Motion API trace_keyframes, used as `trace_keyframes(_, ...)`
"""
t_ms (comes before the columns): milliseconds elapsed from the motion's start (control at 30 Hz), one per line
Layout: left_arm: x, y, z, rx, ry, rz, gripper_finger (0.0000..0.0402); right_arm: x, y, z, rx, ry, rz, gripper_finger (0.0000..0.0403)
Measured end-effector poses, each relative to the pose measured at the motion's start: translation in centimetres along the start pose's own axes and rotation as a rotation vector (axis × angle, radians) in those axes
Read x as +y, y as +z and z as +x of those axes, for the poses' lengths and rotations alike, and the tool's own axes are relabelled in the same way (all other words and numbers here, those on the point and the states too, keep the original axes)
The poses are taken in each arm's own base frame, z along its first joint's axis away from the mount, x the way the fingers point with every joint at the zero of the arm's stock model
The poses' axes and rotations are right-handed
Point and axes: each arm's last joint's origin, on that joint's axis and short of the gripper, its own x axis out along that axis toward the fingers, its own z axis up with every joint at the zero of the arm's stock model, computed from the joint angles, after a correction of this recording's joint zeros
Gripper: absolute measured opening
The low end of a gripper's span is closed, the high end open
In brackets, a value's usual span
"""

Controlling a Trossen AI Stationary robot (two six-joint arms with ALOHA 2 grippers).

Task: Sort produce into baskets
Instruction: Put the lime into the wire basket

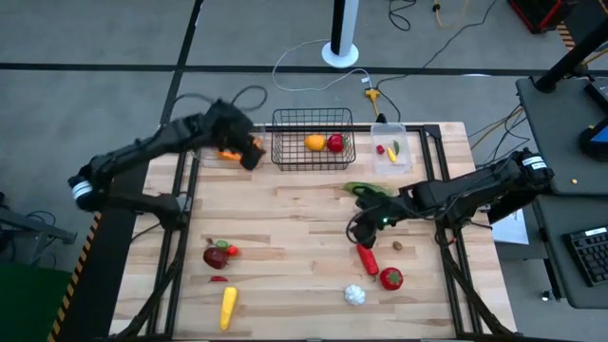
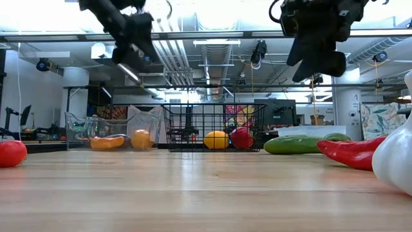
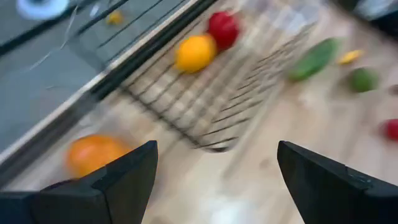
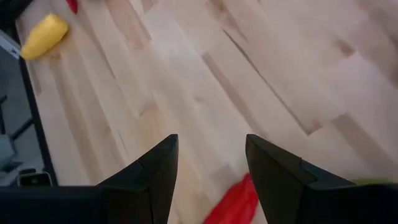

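Step in hand: right gripper [image 1: 365, 220] hovers near the green cucumber, fingers apart and empty, above the red pepper [image 1: 367, 258]. Next: descend and grip it. Left gripper [image 1: 249, 152], fingers wide, empty, hangs beside the basket.

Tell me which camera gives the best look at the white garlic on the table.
The high view: the whole garlic shows from above, near the table's front edge beside a red tomato. The low view catches only part of it, cut off at the picture's right edge. Neither wrist view shows it.
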Motion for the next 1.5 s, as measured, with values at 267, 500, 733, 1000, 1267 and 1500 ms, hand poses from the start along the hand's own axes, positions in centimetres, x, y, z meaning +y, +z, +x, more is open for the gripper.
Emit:
trace_keyframes(267,-6.5,-4.6,-1.6,-0.179,-0.152,0.034,0.0311,0.0,-1.5,0.2,0.087,-0.071,0.113,0.0176)
trace_keyframes(500,-10.8,-7.9,-2.2,-0.223,-0.168,0.049,0.0311,-1.9,-2.9,-0.3,0.216,-0.293,0.210,0.0159)
trace_keyframes(733,-13.9,-9.4,-2.4,-0.273,-0.203,0.054,0.0311,-3.7,-2.8,-0.8,0.232,-0.453,0.264,0.0163)
trace_keyframes(1000,-15.3,-9.9,-1.4,-0.265,-0.226,0.070,0.0311,-4.3,-2.1,-0.7,0.180,-0.481,0.227,0.0217)
trace_keyframes(1267,-16.0,-10.0,-0.4,-0.246,-0.208,0.088,0.0311,-5.0,-2.5,0.9,0.158,-0.527,0.269,0.0264)
trace_keyframes(1500,-16.2,-10.2,0.2,-0.233,-0.198,0.098,0.0311,-5.1,-2.8,3.3,0.193,-0.571,0.277,0.0271)
